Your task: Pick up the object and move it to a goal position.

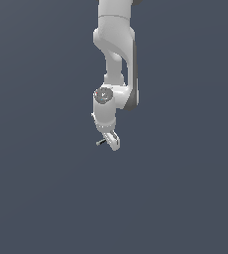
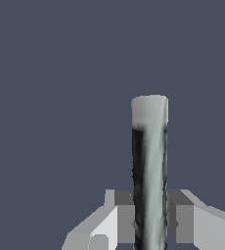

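Plain slate-grey ground fills the exterior view; no table edge is seen. One arm is cut off above. One stick juts from the gripper, barely made out. By the wrist view, two fingers are closed against the stick.

A plain, flat backdrop of dark slate blue-grey is seen in both views. No seam between floor and wall can be made out, so it cannot be told which surface is shown. The tone is spread evenly, with only the faintest lightening towards the lower part of the exterior view. The lighting is soft and diffuse.
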Tool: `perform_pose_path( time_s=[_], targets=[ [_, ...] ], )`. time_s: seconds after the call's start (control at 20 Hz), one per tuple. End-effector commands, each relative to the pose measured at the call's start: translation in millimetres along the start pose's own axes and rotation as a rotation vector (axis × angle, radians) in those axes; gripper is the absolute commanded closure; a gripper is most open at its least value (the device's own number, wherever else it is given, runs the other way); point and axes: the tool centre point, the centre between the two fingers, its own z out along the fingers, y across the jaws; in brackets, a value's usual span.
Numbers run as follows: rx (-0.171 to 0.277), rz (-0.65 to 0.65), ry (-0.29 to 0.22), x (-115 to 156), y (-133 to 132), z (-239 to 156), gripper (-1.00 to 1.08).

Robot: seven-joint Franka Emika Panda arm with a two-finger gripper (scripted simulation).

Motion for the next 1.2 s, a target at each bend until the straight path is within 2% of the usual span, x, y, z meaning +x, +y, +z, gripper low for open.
perform_pose_path(
  time_s=[0.0, 0.7, 1.15],
  targets=[
    [0.001, 0.001, 0.001, 16.7, 0.4, -13.7, 1.08],
    [0.0, 0.001, 0.002, 131.1, -1.2, -105.3, 1.08],
    [0.0, 0.0, 0.001, 170.9, -4.5, -135.8, 1.08]
  ],
)
